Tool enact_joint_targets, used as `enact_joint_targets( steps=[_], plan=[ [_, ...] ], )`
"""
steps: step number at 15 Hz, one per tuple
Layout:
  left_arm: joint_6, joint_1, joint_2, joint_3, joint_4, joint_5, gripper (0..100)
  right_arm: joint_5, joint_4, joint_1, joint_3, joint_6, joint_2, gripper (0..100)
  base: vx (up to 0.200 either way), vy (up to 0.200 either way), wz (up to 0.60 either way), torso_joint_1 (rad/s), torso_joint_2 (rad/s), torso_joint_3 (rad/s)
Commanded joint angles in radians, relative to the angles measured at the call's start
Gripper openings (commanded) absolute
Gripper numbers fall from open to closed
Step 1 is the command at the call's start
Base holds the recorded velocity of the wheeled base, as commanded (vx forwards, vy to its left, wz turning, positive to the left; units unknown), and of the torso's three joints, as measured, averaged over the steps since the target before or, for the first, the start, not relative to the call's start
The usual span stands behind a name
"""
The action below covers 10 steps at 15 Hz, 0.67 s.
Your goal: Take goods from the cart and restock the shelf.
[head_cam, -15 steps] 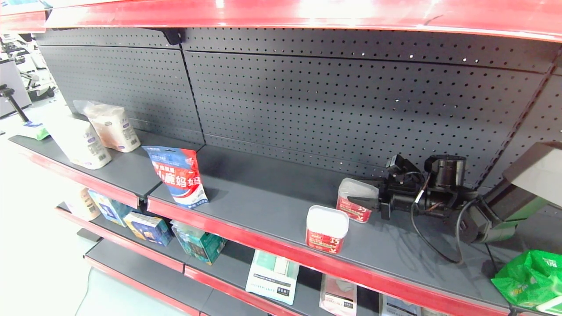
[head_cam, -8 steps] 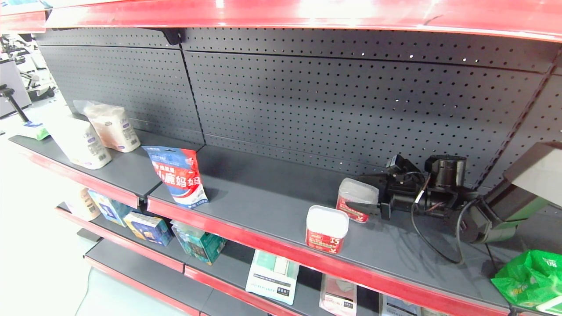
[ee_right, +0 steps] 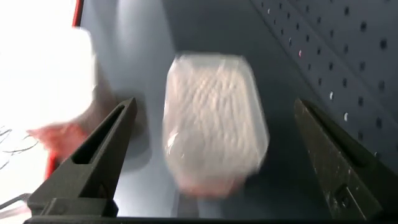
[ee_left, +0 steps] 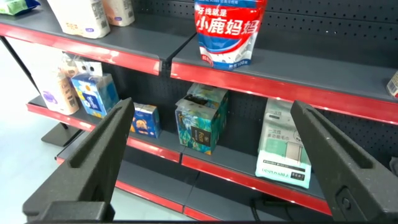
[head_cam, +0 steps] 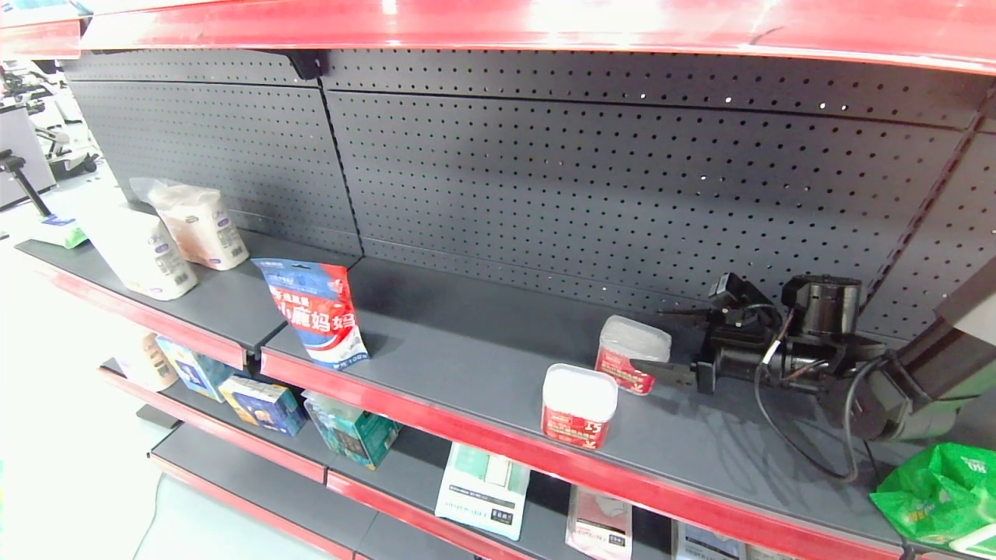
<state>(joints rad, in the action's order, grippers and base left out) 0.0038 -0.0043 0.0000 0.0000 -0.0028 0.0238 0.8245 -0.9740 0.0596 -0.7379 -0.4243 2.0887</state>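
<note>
A small clear-lidded box with a red label stands on the dark shelf, towards the right. My right gripper is open just to its right, with the fingertips level with the box's right side and not pressing it. In the right wrist view the box sits between and ahead of the spread fingers. A second box of the same kind stands at the shelf's front edge. My left gripper is open and holds nothing, in front of the lower shelves.
A blue and red pouch stands mid-shelf, with white packs farther left. A green bag lies at the right end. A few boxes and packs stand on the shelf below. The pegboard back wall is close behind the right gripper.
My right gripper has drawn back to the right, away from the box, which stays standing on the shelf. Nothing else has shifted.
</note>
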Motion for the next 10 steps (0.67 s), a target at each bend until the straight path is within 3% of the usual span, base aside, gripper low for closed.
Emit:
enact_joint_targets(
  steps=[1, 10],
  plan=[
    [0.001, 0.000, 0.000, 0.000, 0.000, 0.001, 100, -0.004, -0.002, -0.014, 0.055, -0.004, -0.045, 100, 0.000, 0.000, 0.00, 0.000, 0.00, 0.000],
    [-0.001, 0.000, 0.000, 0.000, 0.000, 0.001, 100, -0.153, 0.001, -0.037, 0.112, -0.018, -0.015, 100, 0.000, 0.000, 0.00, 0.000, 0.00, 0.000]
  ],
)
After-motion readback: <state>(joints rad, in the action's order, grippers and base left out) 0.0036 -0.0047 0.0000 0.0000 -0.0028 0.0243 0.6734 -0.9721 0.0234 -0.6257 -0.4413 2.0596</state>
